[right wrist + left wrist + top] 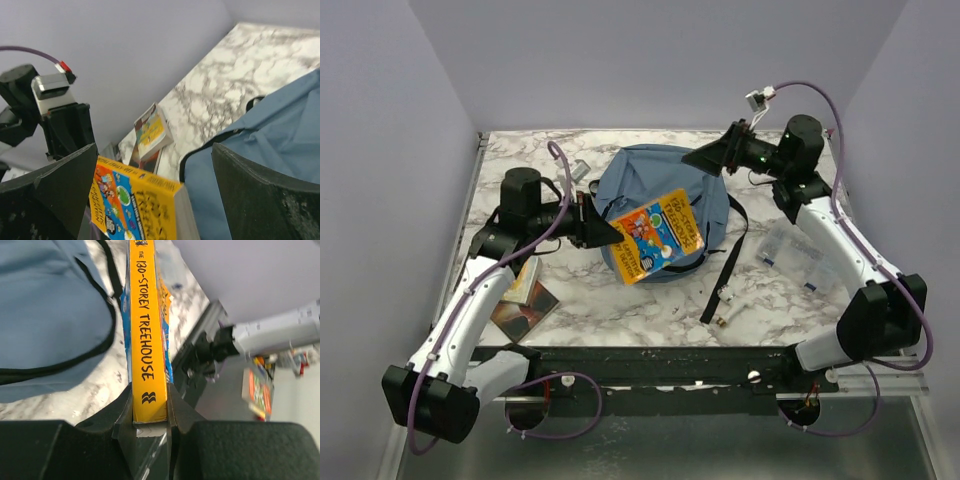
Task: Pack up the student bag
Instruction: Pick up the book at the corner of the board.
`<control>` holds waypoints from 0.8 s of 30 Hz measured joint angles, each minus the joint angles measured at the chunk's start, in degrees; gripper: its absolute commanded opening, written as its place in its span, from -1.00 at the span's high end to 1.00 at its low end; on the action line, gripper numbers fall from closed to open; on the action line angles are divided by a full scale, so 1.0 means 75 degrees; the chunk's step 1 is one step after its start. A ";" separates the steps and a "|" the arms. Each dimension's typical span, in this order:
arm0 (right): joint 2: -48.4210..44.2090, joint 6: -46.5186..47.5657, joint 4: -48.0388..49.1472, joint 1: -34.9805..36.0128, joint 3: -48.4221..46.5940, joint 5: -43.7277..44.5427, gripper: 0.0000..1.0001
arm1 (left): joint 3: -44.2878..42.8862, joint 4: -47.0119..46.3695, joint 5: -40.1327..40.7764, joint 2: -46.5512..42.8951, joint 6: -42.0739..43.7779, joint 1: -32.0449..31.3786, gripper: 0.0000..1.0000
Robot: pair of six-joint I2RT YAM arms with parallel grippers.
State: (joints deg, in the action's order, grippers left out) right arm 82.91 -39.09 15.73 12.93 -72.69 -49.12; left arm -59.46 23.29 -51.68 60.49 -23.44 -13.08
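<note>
The dusty-blue student bag (650, 185) lies in the middle of the marble table. My left gripper (603, 232) is shut on a yellow and blue book (658, 235), "The 130-Storey Treehouse", and holds it over the bag's front. In the left wrist view the book's yellow spine (146, 340) sits clamped between the jaws, with the bag (45, 305) to its left. My right gripper (712, 156) is open and empty above the bag's far right edge. In the right wrist view the book (137, 207) shows between the spread fingers, the bag (265, 145) to the right.
Two more books (525, 295) lie by the left arm; they also show in the right wrist view (150, 132). A clear plastic case (790, 250) lies at the right. A black webbing strap (725, 270) trails from the bag toward the front edge.
</note>
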 measured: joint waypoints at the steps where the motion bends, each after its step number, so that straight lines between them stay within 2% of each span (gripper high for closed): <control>1: 0.0079 0.0128 -0.0166 0.0070 0.0012 -0.0128 -0.99 | 0.0000 0.0134 -0.0026 0.0000 0.0154 -0.0224 1.00; 5: 0.0154 0.0428 -0.0443 0.0236 0.0440 -0.0761 -0.99 | -0.0032 0.0472 -0.0312 -0.0023 0.0723 -0.0766 1.00; 8: -0.0157 0.0280 -0.0128 0.0347 0.1323 -0.1163 -0.96 | -0.0184 0.0624 -0.0493 -0.0023 0.1011 -0.0868 1.00; 12: -0.0711 -0.0064 0.0213 0.0694 0.2358 -0.1547 -0.80 | -0.0463 0.0796 -0.0822 -0.0020 0.1271 -0.0930 1.00; 17: -0.1259 -0.0758 0.1122 0.0784 0.3008 -0.2092 -0.60 | -0.0580 0.0906 -0.1230 0.0015 0.1428 -0.0997 1.00; 21: -0.1597 -0.1489 0.2008 0.0784 0.3558 -0.2442 -0.59 | -0.0845 0.0793 -0.1425 0.0157 0.1411 -0.0994 1.00; 23: -0.1699 -0.1868 0.2471 0.0787 0.3809 -0.2559 -0.47 | -0.0924 0.0659 -0.1480 0.0224 0.1326 -0.0985 1.00; 24: -0.1731 -0.2078 0.2760 0.0787 0.3937 -0.2591 -0.31 | -0.0959 0.0618 -0.1518 0.0259 0.1256 -0.0970 1.00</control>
State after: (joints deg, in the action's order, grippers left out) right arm 69.93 -54.68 36.42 18.83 -43.16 -68.55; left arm -66.65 27.92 -63.07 62.43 -14.02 -20.36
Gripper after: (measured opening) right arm 0.785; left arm 0.239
